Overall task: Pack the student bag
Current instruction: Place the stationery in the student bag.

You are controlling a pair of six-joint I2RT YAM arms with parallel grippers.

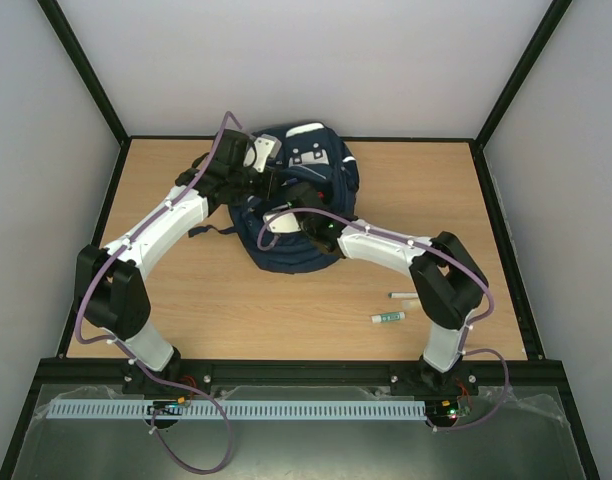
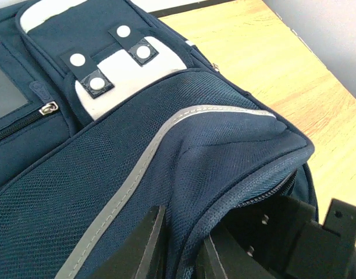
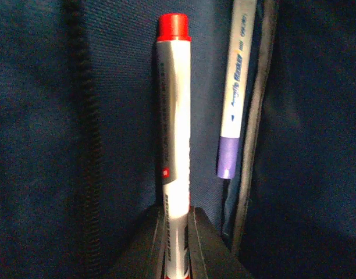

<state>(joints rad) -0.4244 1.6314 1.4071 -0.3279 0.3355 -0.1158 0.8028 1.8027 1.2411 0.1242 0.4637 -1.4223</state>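
The student bag [image 1: 321, 170], navy with a grey stripe and white patches, lies at the back middle of the table. My left gripper [image 2: 182, 225] is shut on a fold of the bag's fabric [image 2: 137, 128] beside the open zipper edge, holding the mouth open. My right gripper [image 3: 175, 218] is inside the bag [image 3: 38, 145], shut on a white marker with a red cap [image 3: 173, 116] that points deeper in. A white marker with a purple end [image 3: 236, 104] lies inside beside it. From above, the right fingers are hidden in the bag's opening.
A small white and green stick [image 1: 388, 317] and a thin pale pen [image 1: 404, 296] lie on the wooden table [image 1: 186, 290] near the right arm's elbow. Grey walls with black posts enclose the table.
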